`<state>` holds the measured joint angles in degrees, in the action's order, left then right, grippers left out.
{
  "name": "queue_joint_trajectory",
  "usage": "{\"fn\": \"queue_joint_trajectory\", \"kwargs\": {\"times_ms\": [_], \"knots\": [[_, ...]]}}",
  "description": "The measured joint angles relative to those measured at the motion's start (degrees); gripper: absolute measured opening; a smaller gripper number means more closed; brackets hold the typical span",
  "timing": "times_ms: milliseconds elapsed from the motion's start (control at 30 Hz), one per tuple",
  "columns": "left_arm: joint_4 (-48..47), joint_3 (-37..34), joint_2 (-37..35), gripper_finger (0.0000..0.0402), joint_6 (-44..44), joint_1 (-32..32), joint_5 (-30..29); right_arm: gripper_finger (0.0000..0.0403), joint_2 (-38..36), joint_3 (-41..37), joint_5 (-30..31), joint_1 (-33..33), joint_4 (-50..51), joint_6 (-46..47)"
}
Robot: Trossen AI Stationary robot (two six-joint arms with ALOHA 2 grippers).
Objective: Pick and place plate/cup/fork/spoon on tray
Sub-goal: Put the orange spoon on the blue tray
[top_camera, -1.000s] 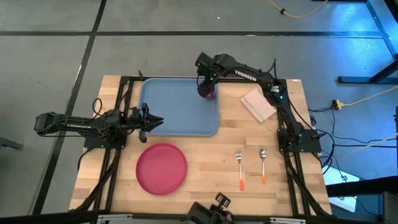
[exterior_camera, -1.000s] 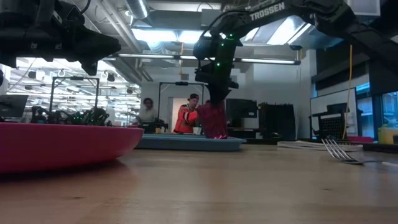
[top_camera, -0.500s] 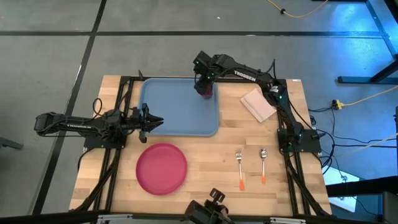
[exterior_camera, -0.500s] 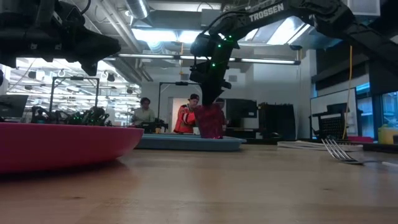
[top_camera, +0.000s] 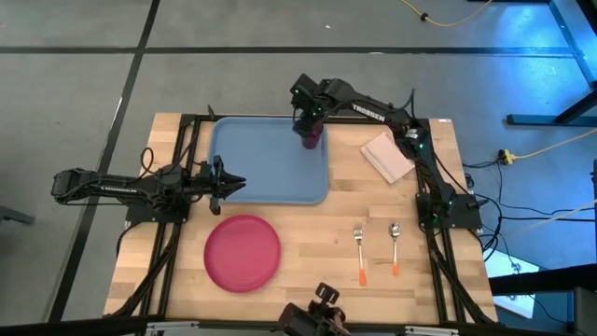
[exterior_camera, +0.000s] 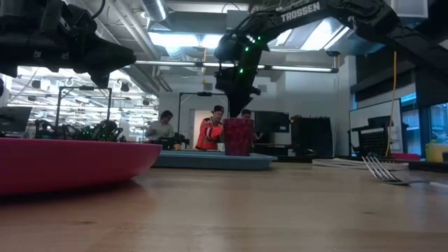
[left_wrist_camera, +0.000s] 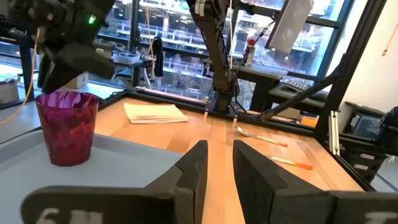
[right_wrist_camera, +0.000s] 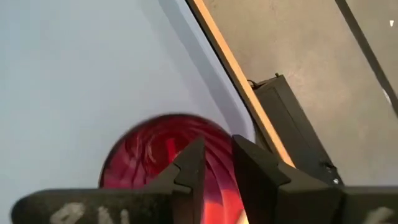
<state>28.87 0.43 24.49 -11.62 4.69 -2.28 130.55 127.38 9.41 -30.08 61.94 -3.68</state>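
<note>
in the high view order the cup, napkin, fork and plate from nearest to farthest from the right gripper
1. cup: right under the right gripper, on the tray's far right corner.
2. napkin: on the table beside the tray.
3. fork and plate: near side, too close to call.

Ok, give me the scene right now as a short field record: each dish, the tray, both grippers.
cup: upright on the tray, far right corner
tray: holds only the cup
right gripper: directly above the cup, fingers nearly together, not gripping it
left gripper: waiting at the tray's left edge, fingers nearly together, empty
plate: on the table, near side of the tray
fork: on the table, right of the plate
spoon: just right of the fork
</note>
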Motion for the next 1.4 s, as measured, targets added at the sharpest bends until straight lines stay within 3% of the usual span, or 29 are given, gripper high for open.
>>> {"fn": "queue_joint_trajectory", "kwargs": {"times_ms": [167, 400, 567, 667, 767, 933, 1000, 1100, 1233, 1400], "knots": [[0.03, 0.02, 0.0, 0.0069, 0.01, 0.0, 0.0, 0.0085, -0.24, 7.7, 0.21, 0.96, 13.6, 1.7], [-0.05, 0.02, 0.0, 0.0069, -0.26, 0.02, 0.0, 0.008, -8.86, 4.02, -1.8, 7.53, 29.21, 17.75], [-1.0, 0.02, 0.0, 0.0069, -2.04, 0.0, 0.07, 0.0079, -17.04, -2.47, -7.05, 18.03, 27.74, 17.29], [-1.6, 0.02, 0.0, 0.0069, -4.28, 0.0, 0.27, 0.0079, -22.79, -10.46, -2.94, 26.13, 26.65, 13.92], [-2.27, 0.02, 0.2, 0.0069, -6.9, 0.0, 0.26, 0.0078, -29.95, -22.4, 3.04, 33.62, 23.87, 17.66], [-2.78, 0.02, 0.22, 0.0069, -9.63, 0.0, 0.07, 0.0078, -43.03, -49.37, 12.69, 42.91, 10.77, 36.86], [-2.76, 0.02, 0.22, 0.0069, -10.82, 0.0, 0.04, 0.0078, -47.79, -59.67, 12.07, 45.95, 5.7, 48.77], [-2.72, 0.02, 0.23, 0.0069, -11.73, 0.0, -0.06, 0.0078, -52.59, -71.77, 5.19, 50.25, -0.49, 69.64], [-2.7, 0.02, 0.24, 0.0069, -11.85, 0.0, -1.01, 0.0078, -55.24, -80.36, -1.81, 56.09, -6.69, 89.62], [-2.74, 0.02, 0.25, 0.0069, -12.33, 0.0, -1.0, 0.0078, -55.22, -83.13, -3.04, 62.55, -6.77, 106.52]]}}
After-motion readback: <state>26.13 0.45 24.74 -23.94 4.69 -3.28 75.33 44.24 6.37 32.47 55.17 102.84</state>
